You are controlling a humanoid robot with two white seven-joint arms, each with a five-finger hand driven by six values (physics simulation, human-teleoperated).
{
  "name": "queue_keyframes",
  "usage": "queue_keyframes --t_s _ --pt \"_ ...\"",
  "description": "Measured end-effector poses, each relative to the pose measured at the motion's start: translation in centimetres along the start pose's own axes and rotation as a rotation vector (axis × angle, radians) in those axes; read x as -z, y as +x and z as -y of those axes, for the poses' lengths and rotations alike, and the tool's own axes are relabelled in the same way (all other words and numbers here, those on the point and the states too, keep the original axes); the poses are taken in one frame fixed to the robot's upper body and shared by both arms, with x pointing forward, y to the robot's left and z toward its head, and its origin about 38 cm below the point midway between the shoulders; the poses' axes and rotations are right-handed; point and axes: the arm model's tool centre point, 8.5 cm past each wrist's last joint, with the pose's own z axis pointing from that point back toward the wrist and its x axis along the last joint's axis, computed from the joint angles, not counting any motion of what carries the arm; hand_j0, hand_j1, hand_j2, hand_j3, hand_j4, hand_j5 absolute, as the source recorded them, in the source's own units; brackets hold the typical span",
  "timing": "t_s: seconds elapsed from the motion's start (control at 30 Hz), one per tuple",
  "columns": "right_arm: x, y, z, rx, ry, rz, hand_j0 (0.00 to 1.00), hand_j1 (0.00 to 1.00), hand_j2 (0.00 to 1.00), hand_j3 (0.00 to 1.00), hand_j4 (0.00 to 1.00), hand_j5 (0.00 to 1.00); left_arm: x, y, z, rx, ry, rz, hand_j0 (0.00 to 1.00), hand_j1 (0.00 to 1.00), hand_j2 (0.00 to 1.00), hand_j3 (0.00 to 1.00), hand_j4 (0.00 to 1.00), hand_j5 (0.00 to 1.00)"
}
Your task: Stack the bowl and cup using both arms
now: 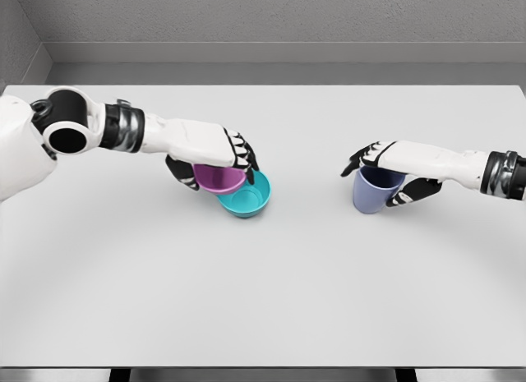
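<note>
1. Looking down from the head camera, I see a white table with both arms reaching in over it.
2. My left hand has its fingers clamped around a purple bowl, gripping it from above.
3. That purple bowl is tilted and overlaps the left rim of a teal bowl; I cannot tell whether the two touch.
4. The teal bowl sits on the table just left of centre, its opening facing up.
5. My right hand is closed on a blue-violet cup, fingers over the rim and thumb curled round the right side.
6. The cup stands upright at table level, well apart from the two bowls, on the right half of the table.
</note>
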Motion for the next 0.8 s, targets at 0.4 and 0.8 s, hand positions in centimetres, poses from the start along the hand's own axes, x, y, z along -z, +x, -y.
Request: queue_keyframes --t_s 0.4,0.8 --pt "0.0 0.2 1.4 -0.036 -0.011 0.001 0.69 0.69 0.69 0.69 0.69 0.69 2.3 1.2 -0.7 0.009 0.015 0.053 0.76 0.76 0.76 0.76 0.76 0.76" --pt "-0.1 0.5 2.6 -0.061 -0.023 0.006 0.69 0.69 0.69 0.69 0.69 0.69 2.9 1.5 -0.5 0.01 0.013 0.061 1.0 1.0 1.0 1.0 1.0 1.0"
